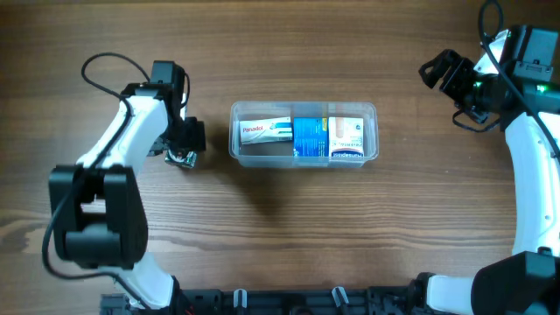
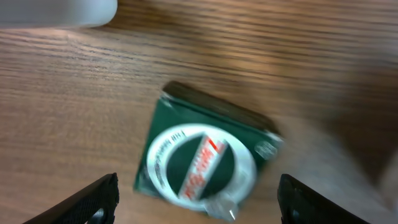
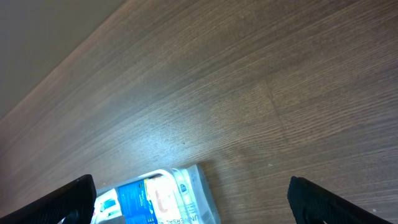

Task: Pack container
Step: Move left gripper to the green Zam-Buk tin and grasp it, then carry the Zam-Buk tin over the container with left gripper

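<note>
Left side of the overhead view first: the left gripper point(image 2: 198, 198) is pointing down at the brown wood-grain table point(image 1: 262, 236), just beside the left end of the clear, colourless plastic rectangular container point(image 1: 367, 110). From its wrist camera, the two black fingers point(image 2: 99, 198) sit far out at the bottom corners of the frame, so the jaws are standing wide. Between them lies a small dark green cardboard box with a white ring printed on its face point(image 2: 205, 160). It's flat on the wood and turned at a slant. Neither finger is touching it, and nothing is gripped. The picture is blurred, so the lettering on the ring can't be read.

The container is in the middle of the overhead frame, long side running left to right. Inside it there's a white box with red Panadol lettering point(image 1: 265, 130) at the left end, a blue box point(image 1: 309, 138) in the centre and a white box with blue print point(image 1: 347, 138) at the right end, packed side by side. There's something dark below the Panadol box, and I can't tell what it is.

Upper right of the overhead frame: the right gripper point(image 3: 193, 200) hangs well apart from the container. Its black fingertips point(image 3: 74, 198) are spread as wide as they go, with nothing held. Only bare wood and the container's corner show beneath it.
</note>
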### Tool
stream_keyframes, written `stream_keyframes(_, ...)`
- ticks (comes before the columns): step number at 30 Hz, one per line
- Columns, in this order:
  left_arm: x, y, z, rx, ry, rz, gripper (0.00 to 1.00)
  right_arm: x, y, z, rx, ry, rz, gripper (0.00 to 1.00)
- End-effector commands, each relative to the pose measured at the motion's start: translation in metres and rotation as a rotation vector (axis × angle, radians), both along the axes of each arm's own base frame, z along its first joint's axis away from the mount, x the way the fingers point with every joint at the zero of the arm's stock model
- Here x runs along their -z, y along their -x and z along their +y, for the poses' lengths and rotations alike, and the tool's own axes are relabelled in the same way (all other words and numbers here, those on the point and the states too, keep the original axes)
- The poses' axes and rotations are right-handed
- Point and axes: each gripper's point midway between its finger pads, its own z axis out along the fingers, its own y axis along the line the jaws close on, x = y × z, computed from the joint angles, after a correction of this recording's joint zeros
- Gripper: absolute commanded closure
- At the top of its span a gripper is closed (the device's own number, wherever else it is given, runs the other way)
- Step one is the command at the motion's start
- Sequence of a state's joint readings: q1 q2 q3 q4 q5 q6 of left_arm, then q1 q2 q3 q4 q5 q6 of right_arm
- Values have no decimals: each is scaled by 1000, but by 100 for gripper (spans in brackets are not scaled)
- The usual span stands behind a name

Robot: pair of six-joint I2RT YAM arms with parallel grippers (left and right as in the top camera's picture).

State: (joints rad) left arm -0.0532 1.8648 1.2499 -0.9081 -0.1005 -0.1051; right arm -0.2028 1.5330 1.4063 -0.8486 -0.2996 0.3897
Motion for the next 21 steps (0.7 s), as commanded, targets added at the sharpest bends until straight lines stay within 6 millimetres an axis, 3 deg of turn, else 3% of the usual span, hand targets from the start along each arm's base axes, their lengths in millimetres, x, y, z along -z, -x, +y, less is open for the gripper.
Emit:
stream_keyframes(1, 25, 6, 3, 55, 9, 73, 19, -11, 1, 3, -5, -10, -30, 0)
stream_keyframes(7, 39, 8, 1, 70, 17, 105, 27, -11, 1, 3, -4, -11, -30, 0)
stream_keyframes(10, 39, 5, 1, 70, 17, 90, 45, -11, 1, 3, -5, -10, -30, 0)
stream_keyframes(13, 37, 5, 0, 71, 17, 89, 55, -11, 1, 3, -5, -10, -31, 0)
stream_keyframes(17, 25, 6, -5, 68, 17, 72, 59, -11, 1, 3, -5, -10, -30, 0)
stream_keyframes(21, -3, 1, -18, 108, 18, 7, 58, -11, 1, 3, -5, -10, -30, 0)
